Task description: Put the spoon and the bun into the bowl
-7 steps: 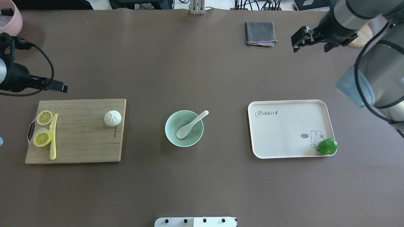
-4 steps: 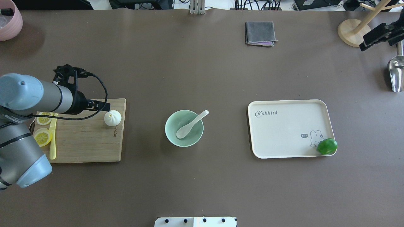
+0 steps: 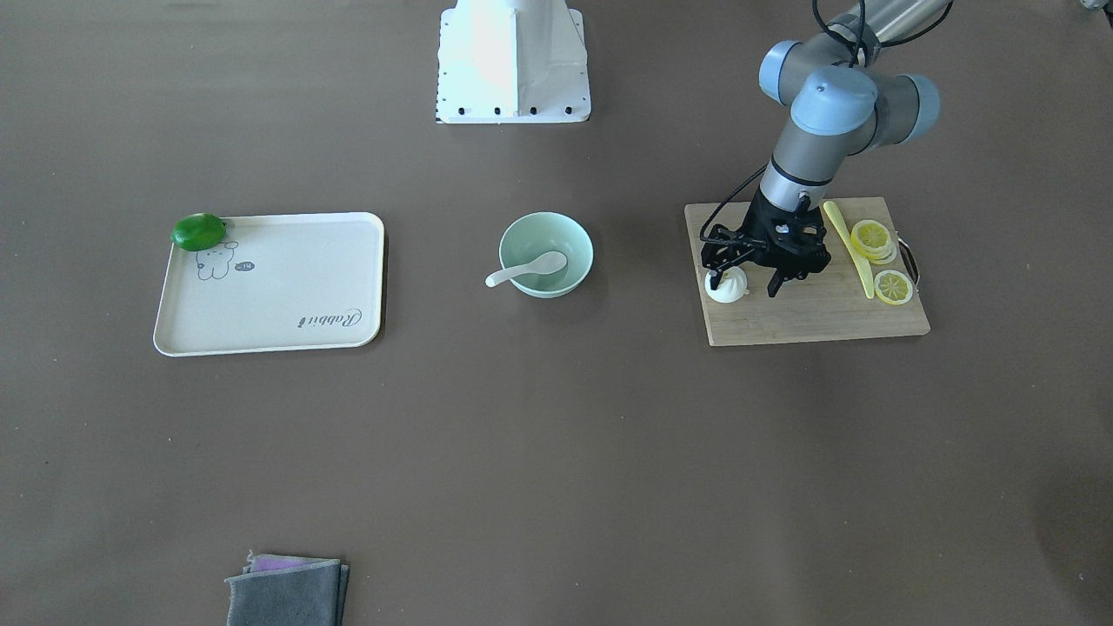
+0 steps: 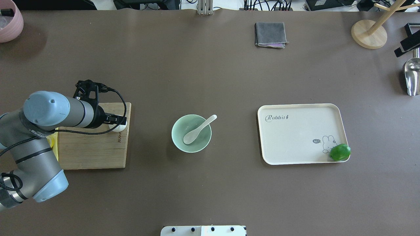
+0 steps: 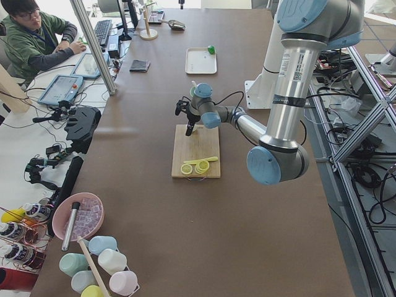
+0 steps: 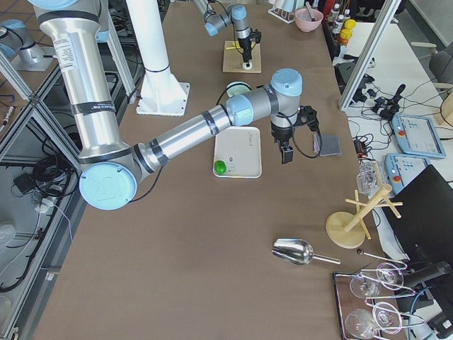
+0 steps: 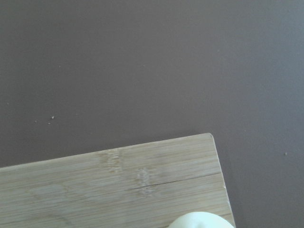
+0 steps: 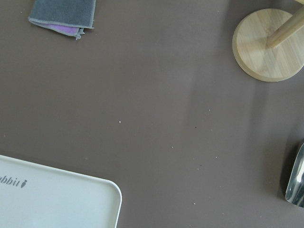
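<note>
The mint-green bowl stands mid-table with the white spoon lying in it, handle over the far right rim; both also show in the front view, the bowl and the spoon. The white bun sits at the corner of the wooden cutting board. My left gripper is open and low over the board, its fingers on either side of the bun, one finger close against it. The bun's top edge shows in the left wrist view. My right gripper is open and empty at the far right edge.
A yellow knife and lemon slices lie on the board's outer end. A cream tray holds a green lime. A grey cloth, wooden stand, metal scoop and pink bowl line the edges.
My left arm has swung in over the cutting board and lowered its open gripper around the bun. My right arm has pulled back to the far right edge.
</note>
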